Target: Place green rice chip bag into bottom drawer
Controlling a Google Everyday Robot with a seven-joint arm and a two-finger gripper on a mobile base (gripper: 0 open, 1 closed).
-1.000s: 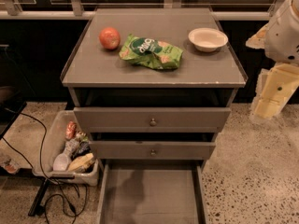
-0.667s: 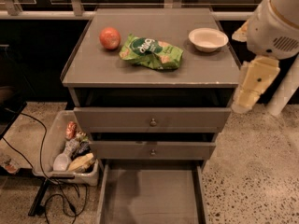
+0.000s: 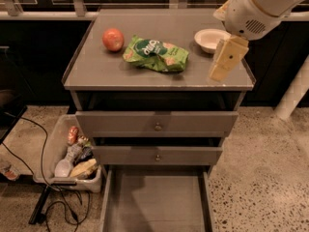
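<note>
The green rice chip bag (image 3: 155, 53) lies crinkled in the middle of the grey cabinet top (image 3: 96, 74). My gripper (image 3: 219, 73) hangs from the white arm (image 3: 253, 6) over the top's right front part, right of the bag and apart from it, in front of the bowl. It holds nothing that I can see. The bottom drawer (image 3: 157, 202) is pulled out far at floor level, and its flat floor is bare. The two drawers above it, with round knobs, are pulled out a little.
A red apple (image 3: 113, 39) sits left of the bag. A white bowl (image 3: 208, 38) sits at the back right, partly behind the gripper. A white bin (image 3: 72, 153) of packets and black cables (image 3: 58, 209) lie left of the cabinet. A white post (image 3: 293, 91) stands at right.
The arm has swung left, from beside the cabinet's right side to over the right part of its top. The bag, apple, bowl and drawers have not moved.
</note>
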